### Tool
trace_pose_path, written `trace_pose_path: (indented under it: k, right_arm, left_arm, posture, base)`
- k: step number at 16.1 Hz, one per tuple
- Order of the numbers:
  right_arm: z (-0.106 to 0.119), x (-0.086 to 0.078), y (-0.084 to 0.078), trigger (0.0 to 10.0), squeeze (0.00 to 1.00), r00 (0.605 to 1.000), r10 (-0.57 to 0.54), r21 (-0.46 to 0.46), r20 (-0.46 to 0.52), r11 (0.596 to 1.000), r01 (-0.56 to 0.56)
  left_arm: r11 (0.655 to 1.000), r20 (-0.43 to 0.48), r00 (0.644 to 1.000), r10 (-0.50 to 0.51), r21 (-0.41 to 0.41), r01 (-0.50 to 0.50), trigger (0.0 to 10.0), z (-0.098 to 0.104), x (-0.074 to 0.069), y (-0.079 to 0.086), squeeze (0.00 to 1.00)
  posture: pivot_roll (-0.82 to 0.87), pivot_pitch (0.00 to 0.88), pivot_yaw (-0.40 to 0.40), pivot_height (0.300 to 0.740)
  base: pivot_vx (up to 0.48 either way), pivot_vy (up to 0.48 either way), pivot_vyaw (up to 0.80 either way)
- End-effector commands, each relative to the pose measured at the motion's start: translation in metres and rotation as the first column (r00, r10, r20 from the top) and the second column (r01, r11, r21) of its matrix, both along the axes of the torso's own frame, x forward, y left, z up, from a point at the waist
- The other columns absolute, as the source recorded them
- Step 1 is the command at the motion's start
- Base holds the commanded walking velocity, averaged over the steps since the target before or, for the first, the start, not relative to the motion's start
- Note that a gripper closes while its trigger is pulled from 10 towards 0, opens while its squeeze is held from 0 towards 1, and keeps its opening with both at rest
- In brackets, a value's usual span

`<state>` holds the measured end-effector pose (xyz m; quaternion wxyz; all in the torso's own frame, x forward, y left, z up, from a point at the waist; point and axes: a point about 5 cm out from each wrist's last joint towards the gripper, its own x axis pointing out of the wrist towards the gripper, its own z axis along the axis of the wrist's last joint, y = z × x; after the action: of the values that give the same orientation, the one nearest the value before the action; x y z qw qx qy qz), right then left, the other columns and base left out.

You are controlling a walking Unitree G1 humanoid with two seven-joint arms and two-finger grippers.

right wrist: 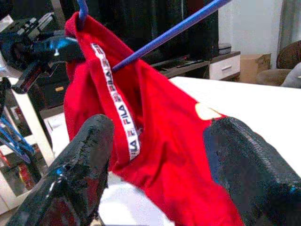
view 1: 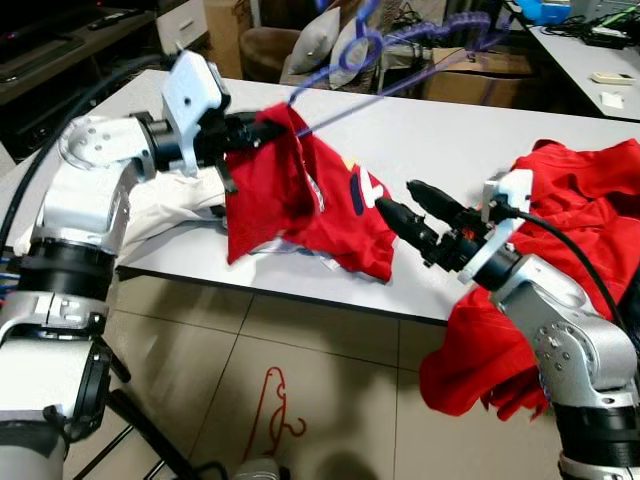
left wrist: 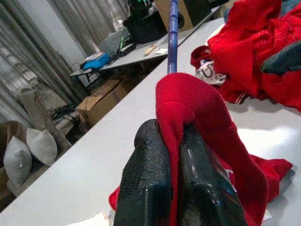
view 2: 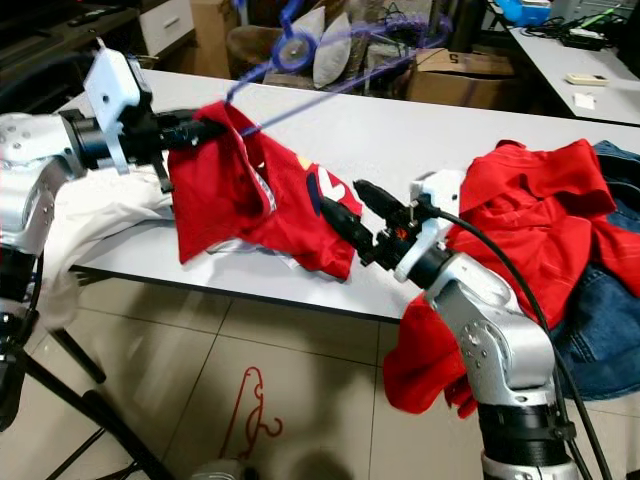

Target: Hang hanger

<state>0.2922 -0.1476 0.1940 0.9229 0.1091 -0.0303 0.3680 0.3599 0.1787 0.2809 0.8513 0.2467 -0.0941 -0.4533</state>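
White tabletop [view 1: 440, 140] runs across the room, with cardboard boxes and grey cushions behind its far edge. Over the table's near edge a red shirt [view 1: 300, 200] hangs from the left gripper, with a blue hanger [view 1: 400, 60], whose blurred hook rises above the far edge while one arm runs into the shirt's collar. The left gripper [view 1: 262, 130] has its two black fingers [left wrist: 146, 183] pressed tight together on a fold of the red shirt at the collar, holding it up off the table. The right gripper [view 1: 410, 205] sits just beside the shirt's lower hem at the near edge, fingers [right wrist: 84, 160] spread wide apart with nothing between them. A heap of red clothes [view 1: 580, 200] spills over the table's right end, with blue denim [view 2: 610, 300] beside it. A red hanger [view 1: 275, 410] lies on the tiled floor [view 1: 340, 370].
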Motion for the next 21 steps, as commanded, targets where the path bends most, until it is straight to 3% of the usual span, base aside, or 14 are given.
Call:
trace_pose_path:
  k: [1,5,6,7,12,15,18,20,21]
  right_arm:
    - [0.001,0.003,0.007,10.0,1.00,1.000,-0.001,0.001,-0.003,1.000,0.001]
    - [0.005,0.023,0.042,10.0,1.00,1.000,-0.013,0.061,-0.008,0.998,0.013]
    - [0.006,0.026,0.047,10.0,0.68,1.000,-0.007,0.069,-0.008,0.998,0.008]
    - [0.007,0.029,0.050,10.0,0.00,1.000,-0.016,0.071,-0.010,0.997,0.016]
    - [0.014,0.047,0.054,10.0,0.00,0.992,-0.129,0.128,-0.012,0.983,0.130]
    - [0.020,0.046,0.043,10.0,0.00,0.989,-0.148,0.177,0.009,0.974,0.144]
    - [0.019,0.040,0.042,10.0,0.00,0.998,-0.057,0.152,0.036,0.987,0.051]
    - [0.018,0.041,0.041,10.0,0.00,0.997,-0.073,0.155,0.029,0.986,0.067]
    - [0.013,0.049,0.041,10.0,0.00,0.993,-0.117,0.134,-0.003,0.984,0.116]
  left_arm:
    - [1.000,0.030,1.000,-0.004,0.004,0.004,0.0,0.006,-0.002,-0.008,0.00]
    - [1.000,0.063,0.998,0.002,-0.013,-0.001,0.0,0.015,-0.006,-0.023,0.00]
    - [1.000,0.067,0.998,0.001,-0.007,0.000,0.0,0.016,-0.007,-0.026,0.00]
    - [1.000,0.066,0.998,-0.006,-0.007,0.007,0.0,0.016,-0.008,-0.029,0.00]
    - [1.000,0.073,0.997,0.012,0.014,-0.013,0.0,0.018,-0.013,-0.031,0.00]
    - [0.997,0.069,0.996,0.056,0.043,-0.059,0.0,0.013,-0.013,-0.021,0.00]
    - [0.995,0.072,0.994,0.085,0.042,-0.088,0.0,0.012,-0.011,-0.018,0.00]
    - [0.996,0.070,0.995,0.071,0.040,-0.074,0.0,0.013,-0.013,-0.019,0.00]
    - [0.999,0.049,0.997,-0.051,0.013,0.051,0.0,0.017,-0.026,-0.032,0.00]
  posture:
    - [0.12,0.000,-0.004,0.740]
    - [0.14,0.000,-0.006,0.740]
    - [0.14,0.000,-0.008,0.740]
    - [0.15,0.000,-0.008,0.740]
    - [0.16,0.000,-0.016,0.740]
    - [0.16,0.000,-0.025,0.740]
    - [0.17,0.000,-0.030,0.740]
    - [0.17,0.000,-0.030,0.740]
    - [0.17,0.000,-0.029,0.740]
  base:
    - [0.000,0.000,0.00]
    - [0.000,0.000,0.00]
    - [0.000,0.000,0.00]
    - [0.000,0.000,0.00]
    - [0.000,0.000,0.00]
    - [0.000,0.000,0.00]
    - [0.000,0.000,0.00]
    - [0.000,0.000,0.00]
    - [0.000,0.000,0.00]
